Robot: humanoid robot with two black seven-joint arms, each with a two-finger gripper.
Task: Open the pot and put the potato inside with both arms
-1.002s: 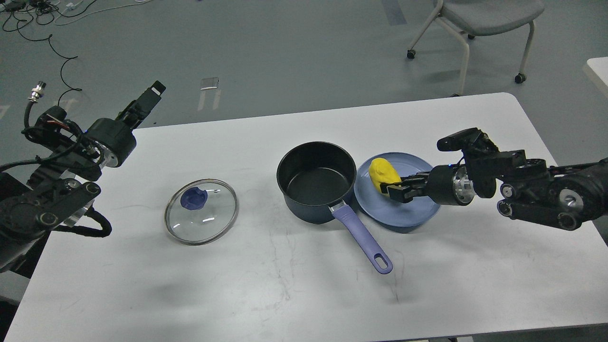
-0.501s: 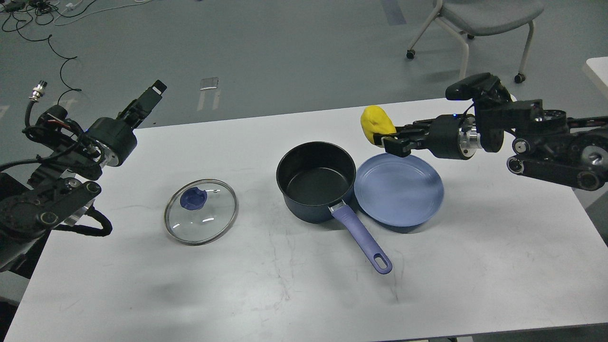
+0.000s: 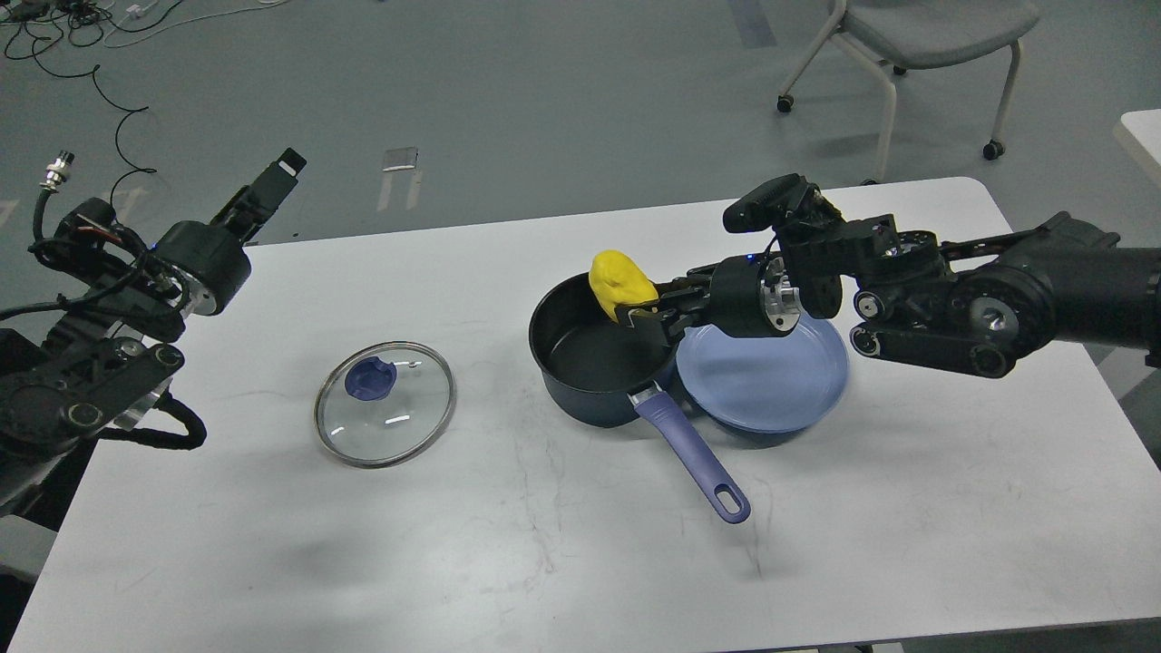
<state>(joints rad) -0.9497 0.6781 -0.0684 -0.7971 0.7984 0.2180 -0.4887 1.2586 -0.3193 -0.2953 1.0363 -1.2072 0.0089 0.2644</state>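
The dark navy pot (image 3: 600, 358) stands open at the table's middle, its lavender handle (image 3: 694, 453) pointing toward the front. Its glass lid (image 3: 385, 402) with the purple knob lies flat on the table to the left. My right gripper (image 3: 639, 307) is shut on the yellow potato (image 3: 619, 281) and holds it over the pot's far right rim. My left gripper (image 3: 272, 186) is raised off the table's far left edge, empty; its fingers cannot be told apart.
A light-blue plate (image 3: 766, 367) sits empty right of the pot, touching it, under my right wrist. A grey chair (image 3: 916, 45) stands beyond the table's far right. Cables lie on the floor at the far left.
My right gripper lifted the potato off the light-blue plate, then carried it left to above the pot's rim. The left arm shifted slightly left.
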